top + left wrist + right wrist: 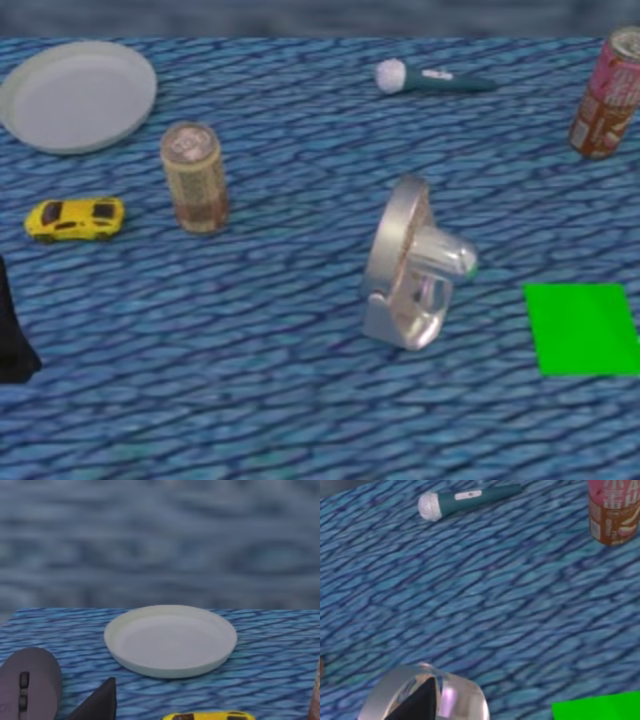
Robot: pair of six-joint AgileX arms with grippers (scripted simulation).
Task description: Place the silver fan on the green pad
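Observation:
The silver fan [415,265] stands on the blue table right of centre, its ring grille facing left and its domed housing with the green dot facing right. The green pad [583,328] lies flat at the right edge, a short gap to the fan's right. In the right wrist view the fan [455,700] is close and low, with a dark part of my right gripper [420,702] in front of it and the green pad [600,707] beside it. The right arm is outside the top view. My left arm [12,335] is parked at the left edge.
A pale round plate [78,95] sits at the back left. Nearby are a yellow toy car [75,218], a tan can [195,178], a teal microphone [430,78] at the back and a red can [608,95] at the back right. A grey mouse [27,690] lies near the left gripper.

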